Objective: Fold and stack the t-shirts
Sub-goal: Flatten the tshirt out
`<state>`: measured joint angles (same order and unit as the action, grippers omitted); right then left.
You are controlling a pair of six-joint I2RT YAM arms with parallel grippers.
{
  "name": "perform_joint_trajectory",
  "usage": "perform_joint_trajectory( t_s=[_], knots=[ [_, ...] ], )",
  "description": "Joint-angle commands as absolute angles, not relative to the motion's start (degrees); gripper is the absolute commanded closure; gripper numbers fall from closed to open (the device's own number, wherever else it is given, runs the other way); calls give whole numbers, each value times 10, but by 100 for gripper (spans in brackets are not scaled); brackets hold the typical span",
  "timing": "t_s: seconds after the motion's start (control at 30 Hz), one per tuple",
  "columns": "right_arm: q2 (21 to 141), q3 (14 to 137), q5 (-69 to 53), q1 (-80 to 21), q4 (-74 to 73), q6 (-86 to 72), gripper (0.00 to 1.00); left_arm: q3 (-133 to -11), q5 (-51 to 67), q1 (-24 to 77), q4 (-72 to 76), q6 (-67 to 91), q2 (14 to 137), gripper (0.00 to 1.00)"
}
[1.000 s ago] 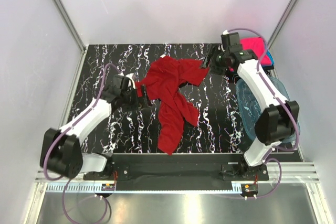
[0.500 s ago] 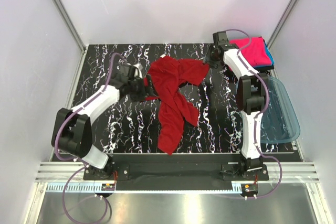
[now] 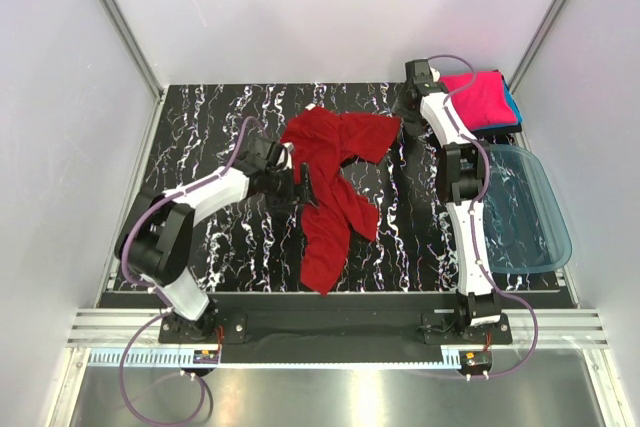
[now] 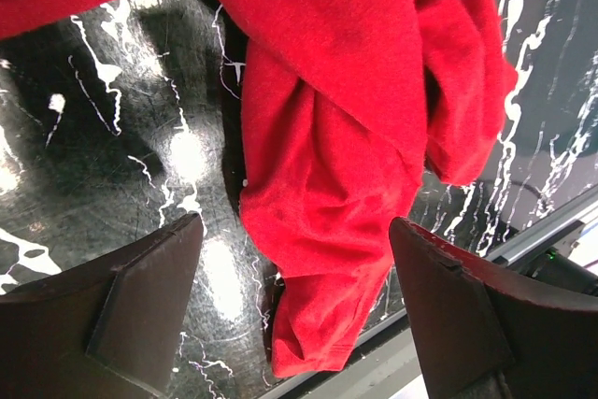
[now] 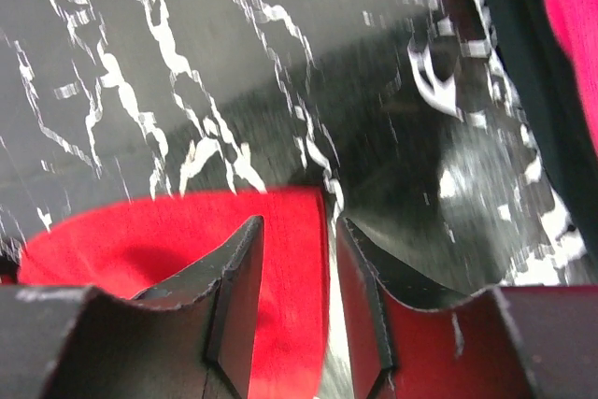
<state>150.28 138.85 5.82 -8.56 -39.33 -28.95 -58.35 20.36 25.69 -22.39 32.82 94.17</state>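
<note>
A dark red t-shirt (image 3: 335,162) lies crumpled and unfolded in the middle of the black marbled table (image 3: 200,117). My left gripper (image 3: 300,179) is at the shirt's left side. In the left wrist view it (image 4: 294,223) is wide open over a bunched fold of the red shirt (image 4: 327,137). My right gripper (image 3: 404,119) is at the shirt's back right corner. In the right wrist view its jaws (image 5: 297,226) stand narrowly apart, straddling the red shirt's edge (image 5: 140,240). A folded pink t-shirt (image 3: 480,97) lies on a teal-blue one (image 3: 512,107) at the back right.
A translucent blue plastic tub (image 3: 525,212) sits at the right edge beside the right arm. The pink shirt (image 5: 575,25) shows at the right wrist view's right edge. The table's front edge and a metal rail (image 4: 523,240) show beyond the red shirt.
My left gripper has moved right, up to the red shirt's left side. The right arm has stretched straight toward the back, its gripper staying at the shirt's back right corner.
</note>
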Motion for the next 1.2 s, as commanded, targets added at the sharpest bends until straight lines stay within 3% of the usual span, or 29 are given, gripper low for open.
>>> perform_joint_trajectory(
  t_s=[0.0, 0.53, 0.63, 0.73, 0.77, 0.8, 0.83, 0.87, 0.93, 0.97, 1.0, 1.17],
  knots=[
    [1536, 1461, 82, -89, -412, -291, 56, -592, 210, 260, -202, 322, 954, 13],
    [1556, 1452, 43, -90, -444, -276, 60, -602, 219, 276, -191, 335, 967, 14],
    [1572, 1462, 34, -89, -452, -267, 70, -602, 224, 281, -186, 337, 970, 15],
    [1576, 1460, 38, -90, -459, -271, 88, -601, 220, 286, -181, 339, 980, 16],
    [1574, 1459, 38, -90, -461, -270, 100, -602, 216, 287, -178, 340, 983, 17],
    [1571, 1453, 38, -89, -461, -268, 100, -603, 210, 287, -178, 341, 987, 19],
    [1555, 1450, 35, -90, -461, -266, 100, -608, 208, 287, -179, 340, 997, 23],
    [1544, 1446, 33, -89, -463, -262, 100, -612, 206, 287, -184, 339, 1003, 41],
    [1498, 1429, 42, -88, -464, -256, 100, -634, 193, 283, -199, 334, 1019, 65],
    [1478, 1421, 46, -88, -465, -249, 100, -644, 194, 280, -216, 331, 1021, 87],
    [1434, 1405, 53, -88, -466, -244, 100, -653, 199, 271, -225, 324, 1022, 98],
    [1266, 1288, 77, -88, -476, -232, 100, -699, 150, 229, -294, 290, 949, 100]
  ],
)
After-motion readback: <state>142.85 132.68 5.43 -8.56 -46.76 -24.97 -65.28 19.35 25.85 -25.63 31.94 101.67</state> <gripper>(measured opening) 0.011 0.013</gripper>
